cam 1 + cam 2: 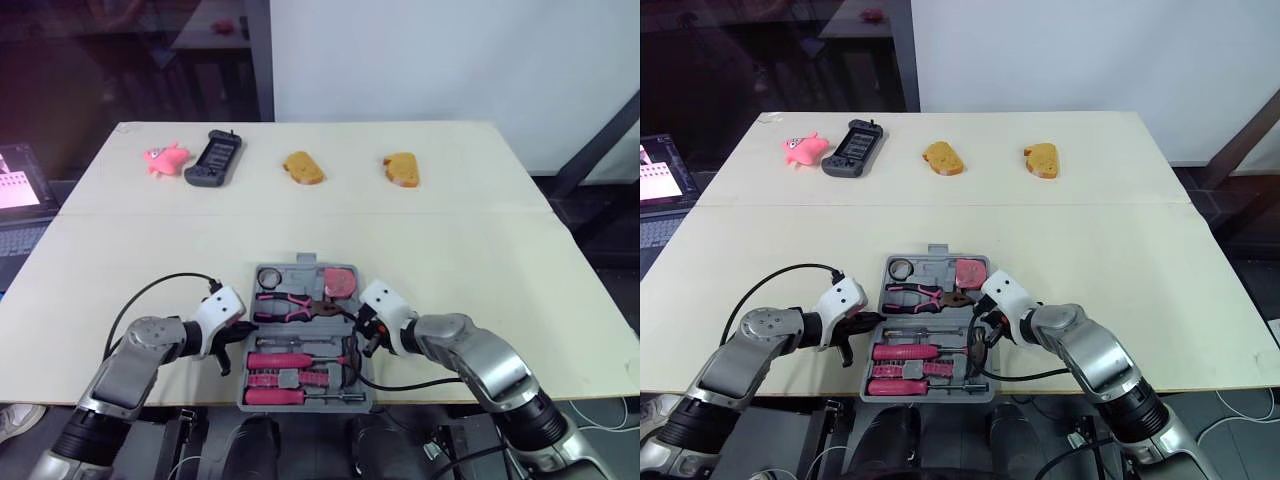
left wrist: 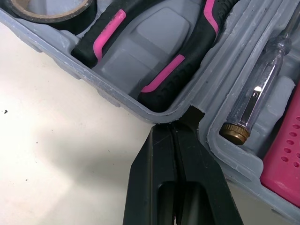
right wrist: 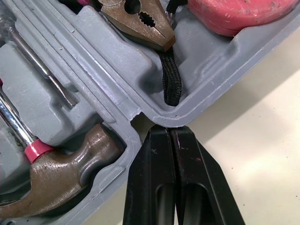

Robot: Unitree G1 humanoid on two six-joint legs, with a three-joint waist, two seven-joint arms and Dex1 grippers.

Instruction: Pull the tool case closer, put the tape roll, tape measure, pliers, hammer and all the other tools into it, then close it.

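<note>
controller (image 1: 213, 158) beyond tool case (image 1: 300, 272)

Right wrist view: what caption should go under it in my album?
Shut right end effector at the rim of the grey plastic tool case, near a brown metal hammer head.

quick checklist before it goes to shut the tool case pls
1. Tape roll, tape measure, pliers and hammer inside the tool case: ok.
2. Tools lying flat in their wells: cannot tell; the black strap lies loose by the pliers' nose.
3. Case near the front edge of the table: ok.
4. Left gripper shut, tips at the case's left rim: ok.
5. Right gripper shut, tips at the right rim: ok.
6. Hold on a free edge to fold the case: not ok; both tips sit at the mid-side notches and grip nothing.
</note>
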